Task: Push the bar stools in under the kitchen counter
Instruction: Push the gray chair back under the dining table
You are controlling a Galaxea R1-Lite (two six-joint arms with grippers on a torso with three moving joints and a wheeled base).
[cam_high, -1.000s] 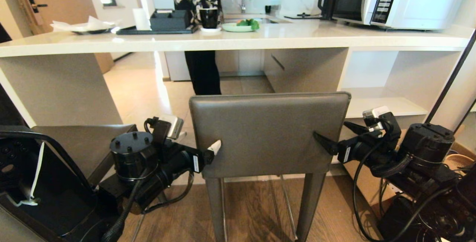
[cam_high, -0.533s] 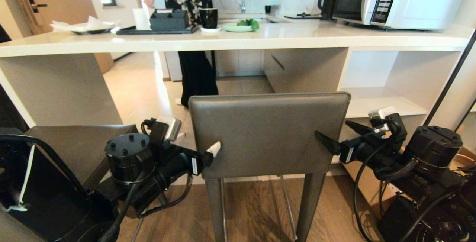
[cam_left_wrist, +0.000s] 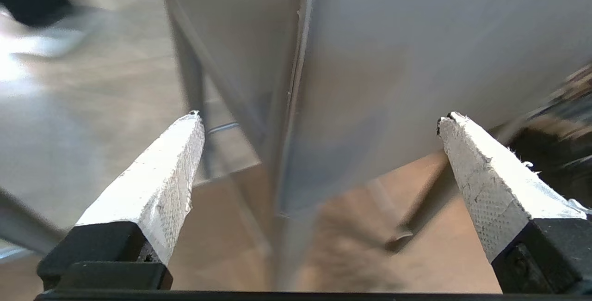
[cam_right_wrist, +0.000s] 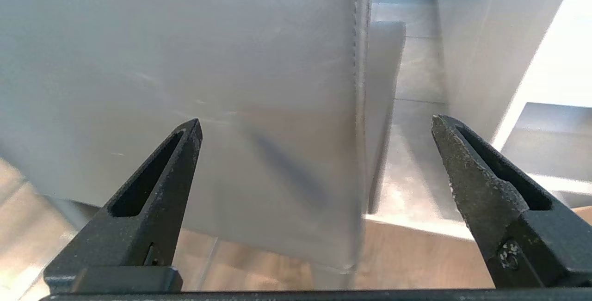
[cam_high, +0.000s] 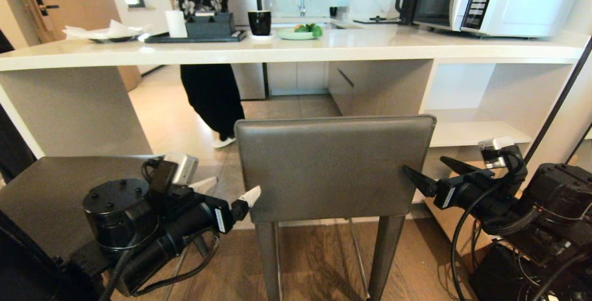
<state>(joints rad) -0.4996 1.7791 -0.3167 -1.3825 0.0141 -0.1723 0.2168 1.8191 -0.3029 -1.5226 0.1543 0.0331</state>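
Head view, stool: I see one bar stool (cam_high: 334, 167) dead centre, its dark grey leather backrest a low rectangle facing me, with slim tapered legs running down to the wood floor.
Head view, second stool: another bar stool seat (cam_high: 60, 190) sits at my lower left, partly behind my left arm.
Head view, counter: the kitchen counter (cam_high: 286, 51) runs across the whole frame beyond the stool, a thick white slab with a grey side panel (cam_high: 74, 111) on the left and white open shelves (cam_high: 481, 120) on the right. The centre stool stands in front of the counter's open bay, not tucked under it.
Head view, left gripper: my left gripper (cam_high: 229, 190) is spread wide at the backrest's lower left edge, one white tip just at the leather.
Head view, right gripper: my right gripper (cam_high: 432, 174) is spread too, at the backrest's right edge, one black tip close to it.
Head view, bystander: a person (cam_high: 208, 88) in a floral top and dark trousers stands behind the counter.
Left wrist view: the white fingers (cam_left_wrist: 157, 181) stand far apart, straddling the blurred grey backrest edge (cam_left_wrist: 296, 107), pinching nothing.
Right wrist view: the black fingers (cam_right_wrist: 152, 199) are splayed either side of the backrest's stitched edge (cam_right_wrist: 356, 107), nothing clamped.
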